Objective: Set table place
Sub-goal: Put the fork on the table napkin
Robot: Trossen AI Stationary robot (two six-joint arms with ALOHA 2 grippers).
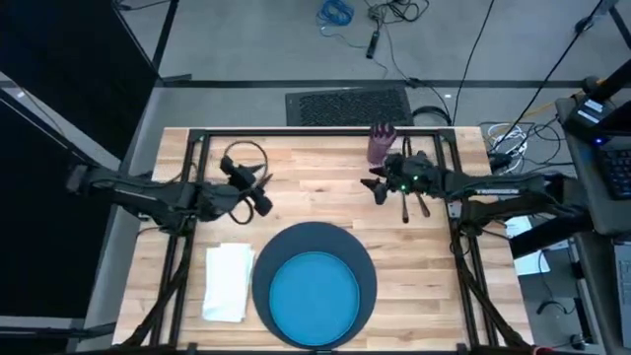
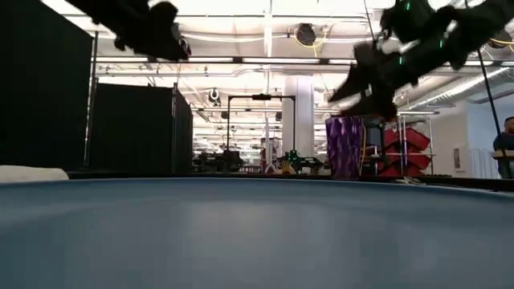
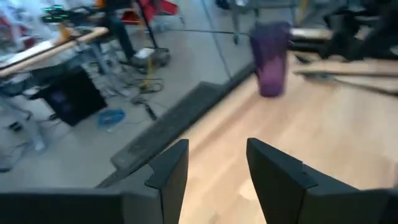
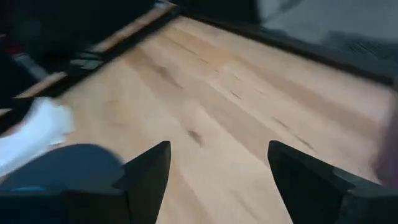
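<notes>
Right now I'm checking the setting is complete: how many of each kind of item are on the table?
Charger: 1
Blue plate: 1
Napkin: 1
Purple cup: 1
Cutlery, under the right gripper: at least 2, exact count unclear
Total: at least 6

Count of items on the light-wood butcher-block table (image 1: 325,177)

One large dark grey round charger (image 1: 268,268), one smaller bright blue plate (image 1: 315,298) on it, one folded white cloth napkin (image 1: 229,281), one purple ribbed cup (image 1: 381,144). Silver cutlery (image 1: 414,205) near the cup: at least two pieces, exact count unclear. Two dark robot arms, so two grippers: left gripper (image 1: 261,192), right gripper (image 1: 378,184).
</notes>
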